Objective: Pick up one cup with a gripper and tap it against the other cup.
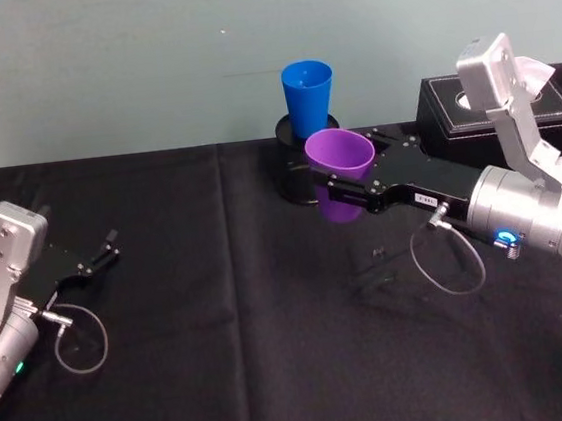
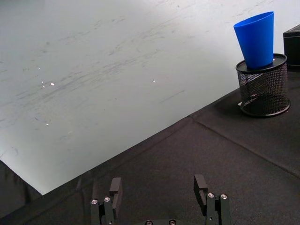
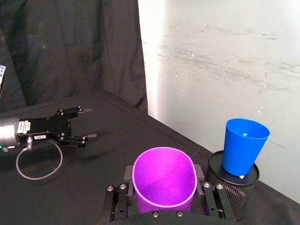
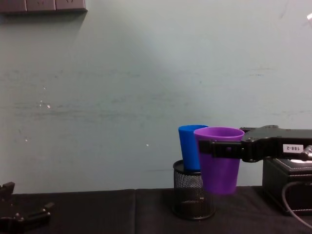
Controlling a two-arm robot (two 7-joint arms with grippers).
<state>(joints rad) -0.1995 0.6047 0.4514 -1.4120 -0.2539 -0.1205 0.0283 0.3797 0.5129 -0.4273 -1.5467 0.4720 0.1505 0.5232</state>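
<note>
Open cloth (image 1: 236, 356) in front; mesh holder (image 2: 263, 89) with blue cup (image 1: 309, 92), black box (image 1: 447, 113) and wall (image 1: 145, 64) crowd the rear.

purple cup (image 1: 340, 156) | bright blue cup (image 1: 308, 92) | black mesh holder (image 2: 262, 93) | black tablecloth (image 1: 226, 357) | pale grey-green wall (image 1: 95, 69)

1. I see a pale grey-green wall (image 4: 97, 97) across the upper frame, faintly scuffed.
2. A black tablecloth (image 1: 276, 352) spans the lower frame.
3. In the right wrist view, a dark curtain (image 3: 70, 47) hangs upper left.
</note>
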